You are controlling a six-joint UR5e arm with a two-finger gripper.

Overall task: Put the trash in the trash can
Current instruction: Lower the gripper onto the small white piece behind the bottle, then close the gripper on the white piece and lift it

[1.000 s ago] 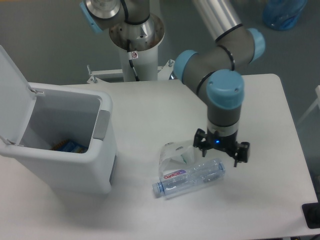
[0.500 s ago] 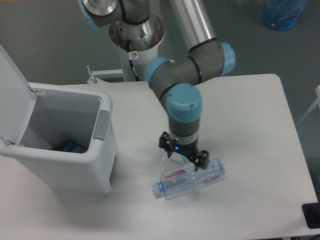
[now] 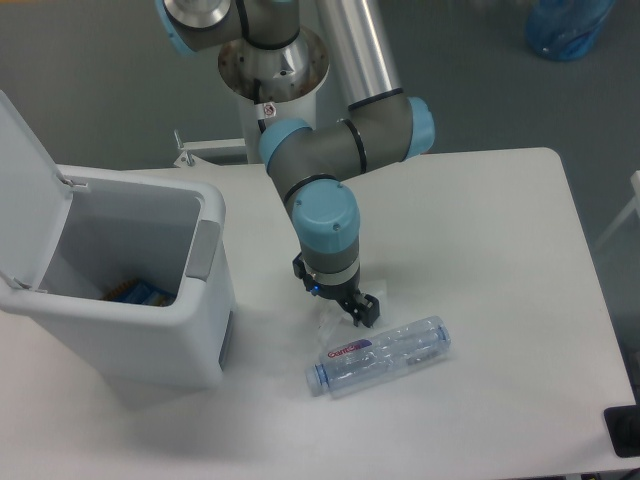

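Swinging left from near the bottle's base end, the claw (image 3: 338, 298) now hangs low over the crumpled wrapper (image 3: 333, 322) near the table's (image 3: 520, 260) middle, its jaws apparently parted around it. The water bottle (image 3: 380, 356) lies just beside, toward the front edge. A clean pinch should avoid the bottle before the carry to the open trash can (image 3: 150, 330) at the left edge.

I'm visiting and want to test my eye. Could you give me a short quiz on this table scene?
1. True or false: the trash can has its lid open.
2. Which lies nearer the gripper: A) the wrapper B) the water bottle?
3. Fill in: the water bottle lies on its ____.

Key: 1 true. 2 A; the gripper sits right over the wrapper. 3 side.
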